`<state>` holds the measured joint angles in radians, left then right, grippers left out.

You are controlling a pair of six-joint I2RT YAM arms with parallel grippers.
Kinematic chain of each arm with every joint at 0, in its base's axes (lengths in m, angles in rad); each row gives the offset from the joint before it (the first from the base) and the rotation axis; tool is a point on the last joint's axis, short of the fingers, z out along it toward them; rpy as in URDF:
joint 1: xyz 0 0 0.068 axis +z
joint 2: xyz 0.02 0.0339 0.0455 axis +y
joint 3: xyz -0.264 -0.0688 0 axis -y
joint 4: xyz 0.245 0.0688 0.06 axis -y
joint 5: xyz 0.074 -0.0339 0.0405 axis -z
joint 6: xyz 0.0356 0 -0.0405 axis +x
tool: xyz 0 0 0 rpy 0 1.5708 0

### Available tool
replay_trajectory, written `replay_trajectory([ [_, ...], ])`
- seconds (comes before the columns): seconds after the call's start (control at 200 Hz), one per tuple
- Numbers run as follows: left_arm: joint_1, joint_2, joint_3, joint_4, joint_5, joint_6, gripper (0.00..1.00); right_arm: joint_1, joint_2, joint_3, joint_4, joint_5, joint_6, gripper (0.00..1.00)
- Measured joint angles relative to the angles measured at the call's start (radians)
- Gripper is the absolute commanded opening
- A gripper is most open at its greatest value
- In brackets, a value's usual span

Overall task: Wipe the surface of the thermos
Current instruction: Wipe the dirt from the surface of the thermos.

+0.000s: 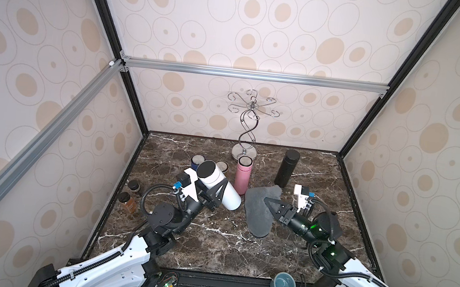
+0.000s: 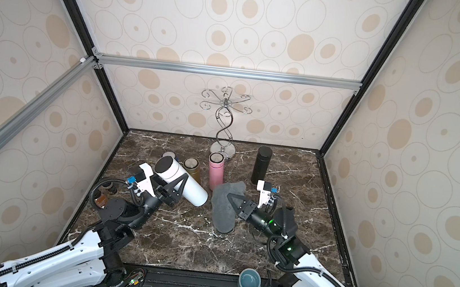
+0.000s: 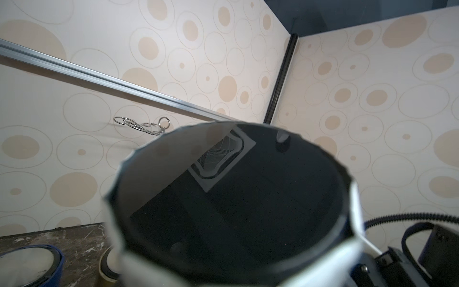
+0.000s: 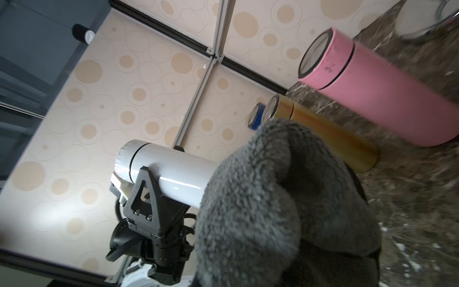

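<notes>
Lidded white thermos [image 1: 230, 198] tilted in left pincer [image 1: 216, 185], cloth [image 1: 255, 219] in right pincer [image 1: 267, 200]

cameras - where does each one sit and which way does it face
Top views: high behind the robot, both looking down at the marble table; both arms show, left claw shut on the white thermos, right claw on the grey cloth.
Left wrist: on the left arm, facing the thermos's dark lid close up; claw hardware at the edge.
Right wrist: on the right arm, looking over the cloth at the thermos and left claw.
Shared: all four show the white thermos.
</notes>
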<state>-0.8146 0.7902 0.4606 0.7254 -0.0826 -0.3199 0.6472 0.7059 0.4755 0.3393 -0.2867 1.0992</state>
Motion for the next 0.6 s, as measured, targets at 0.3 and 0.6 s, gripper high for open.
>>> replay_trajectory([
  [0.3,0.0,0.097,-0.01,-0.023,0.207,0.059,0.0,-0.006,-0.041,0.194,-0.519,0.17,-0.255,0.0],
  [0.6,0.0,0.251,-0.094,0.038,0.185,0.075,0.0,-0.007,0.014,0.185,-0.628,0.209,-0.319,0.0],
])
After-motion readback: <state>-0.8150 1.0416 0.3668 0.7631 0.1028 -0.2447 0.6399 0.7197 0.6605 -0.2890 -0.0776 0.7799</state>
